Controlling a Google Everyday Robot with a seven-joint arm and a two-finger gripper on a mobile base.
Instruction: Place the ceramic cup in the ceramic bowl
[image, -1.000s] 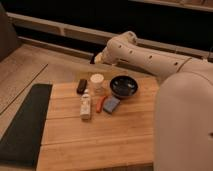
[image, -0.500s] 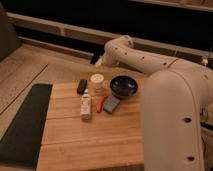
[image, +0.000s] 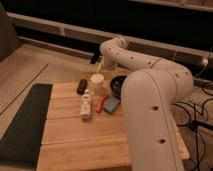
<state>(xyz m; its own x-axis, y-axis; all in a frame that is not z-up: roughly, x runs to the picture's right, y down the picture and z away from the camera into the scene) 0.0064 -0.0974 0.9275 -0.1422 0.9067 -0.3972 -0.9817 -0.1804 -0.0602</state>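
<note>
The ceramic cup (image: 96, 82), small and cream-white, stands upright at the back of the wooden table (image: 75, 142). Just right of it sits the dark ceramic bowl (image: 118, 84), its right part hidden behind my white arm (image: 150, 100). My gripper (image: 96, 60) hangs above and slightly behind the cup, apart from it. Its fingers look open and hold nothing.
Left of the cup lies a small dark object (image: 81, 86). In front of it are a pale bottle with a white label (image: 86, 106), an orange item (image: 101, 103) and a blue block (image: 111, 104). A dark mat (image: 22, 122) runs along the table's left side. My arm covers the table's right side.
My arm's large white link has swung to the left and now covers the table's right side and part of the bowl. The gripper stays above the cup.
</note>
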